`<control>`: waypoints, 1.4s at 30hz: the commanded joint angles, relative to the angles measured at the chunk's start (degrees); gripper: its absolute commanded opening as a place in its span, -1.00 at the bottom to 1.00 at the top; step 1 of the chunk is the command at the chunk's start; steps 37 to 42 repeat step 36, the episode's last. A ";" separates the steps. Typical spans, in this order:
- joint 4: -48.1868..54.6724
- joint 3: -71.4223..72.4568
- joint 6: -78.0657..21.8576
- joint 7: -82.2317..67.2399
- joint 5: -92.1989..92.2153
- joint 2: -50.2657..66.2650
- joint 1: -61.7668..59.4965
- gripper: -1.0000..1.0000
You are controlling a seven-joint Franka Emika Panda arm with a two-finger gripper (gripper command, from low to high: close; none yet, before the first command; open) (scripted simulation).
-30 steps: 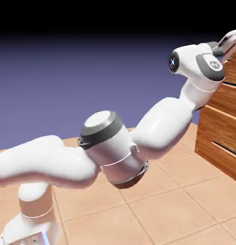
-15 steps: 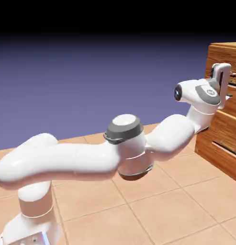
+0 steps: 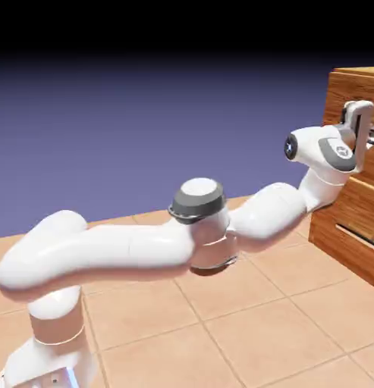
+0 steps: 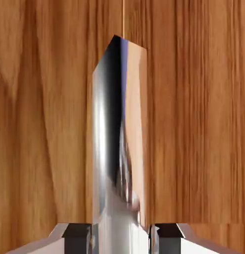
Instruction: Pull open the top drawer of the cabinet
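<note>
Just changed: a second ago my jaws stood wide and my hand was higher, up by the cabinet's top edge at the far right of the exterior view; since then my arm has dropped and stretched out to the right, and my gripper (image 4: 122,237) has closed.
Grip: my two fingertips (image 4: 77,234) are pinched onto the silver bar handle (image 4: 119,144), which fills the gap between them in the hand view and runs away from me up the middle of the picture.
What it means: I judge the reach and grasp finished; what is left is the pull itself, back toward my base at the left.
Top drawer: the top drawer (image 3: 346,89) is the uppermost wood-grain front of the cabinet (image 3: 355,198), at the right edge of the exterior view, with my hand (image 3: 356,129) pressed up against it.
Drawer state: it looks shut or nearly so, though my wrist covers most of the front, so I can't rule out a small gap.
Contents: nothing inside any drawer shows; whatever the top drawer holds, if anything, is hidden.
Lower drawer: the lower drawer (image 3: 353,236) sits closed, its own handle untouched and well below my hand.
Risk: a slanted pull could slide my fingertips along the smooth bar.
</note>
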 commanded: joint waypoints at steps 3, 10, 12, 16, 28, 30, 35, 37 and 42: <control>-6.23 0.20 -2.58 1.77 -1.06 -0.07 -3.60 -1.00; -20.76 0.88 -8.53 5.15 -2.67 -0.21 -12.07 -1.00; -24.92 1.13 -10.21 5.97 -2.94 -0.25 -14.52 -1.00; -33.22 1.71 -13.54 7.44 -3.26 -0.32 -19.47 -1.00; -58.13 4.51 -22.96 10.90 -2.50 -0.75 -35.00 -1.00; -62.28 5.18 -24.41 11.35 -2.10 -0.90 -37.72 -1.00; -68.01 6.29 -26.29 11.89 -1.34 -1.21 -41.60 1.00; -70.08 6.73 -26.93 12.08 -1.00 -1.34 -43.05 1.00; -70.08 6.73 -26.93 12.08 -1.00 -1.34 -43.05 1.00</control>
